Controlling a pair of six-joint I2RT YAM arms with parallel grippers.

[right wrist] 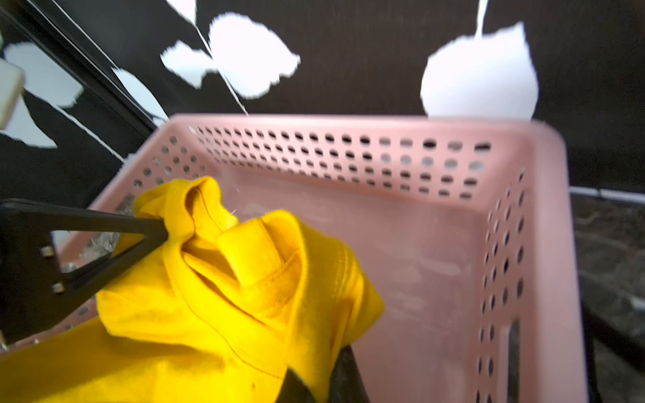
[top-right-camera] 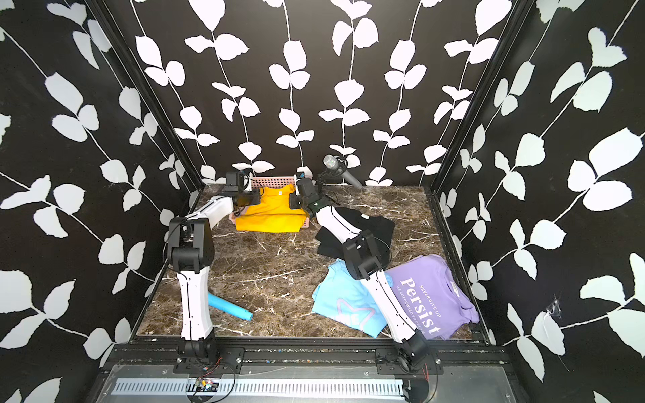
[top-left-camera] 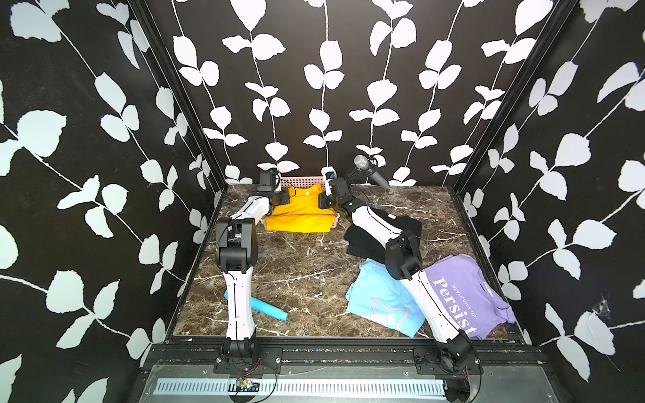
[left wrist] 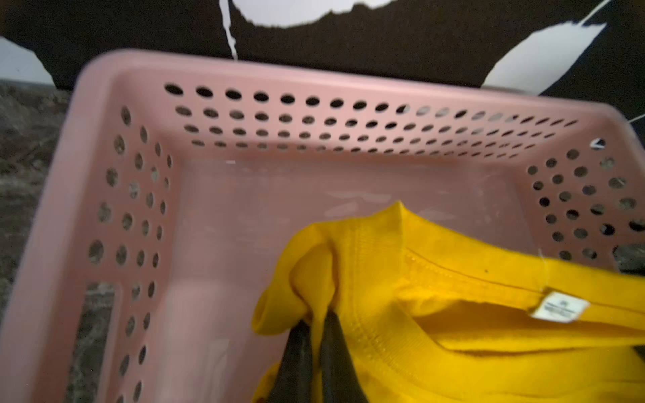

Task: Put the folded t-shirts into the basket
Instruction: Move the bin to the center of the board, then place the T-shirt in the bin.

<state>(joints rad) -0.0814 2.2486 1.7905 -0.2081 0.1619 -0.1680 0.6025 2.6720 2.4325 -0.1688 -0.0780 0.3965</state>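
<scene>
Cotton, judged soft, light, limp: yellow t-shirt (top-left-camera: 300,216), best held at collar-end corners; left tool (left wrist: 316,319) and right tool (right wrist: 317,373) each clamped there, over basket (left wrist: 314,68).

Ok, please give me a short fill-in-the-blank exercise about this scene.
The left gripper and the right gripper are shut on the ____ shirt at the basket.
The lavender shirt carries the big word ____.
The black shirt lies partly under the ____ arm.
Missing: yellow; Persist; right.
</scene>
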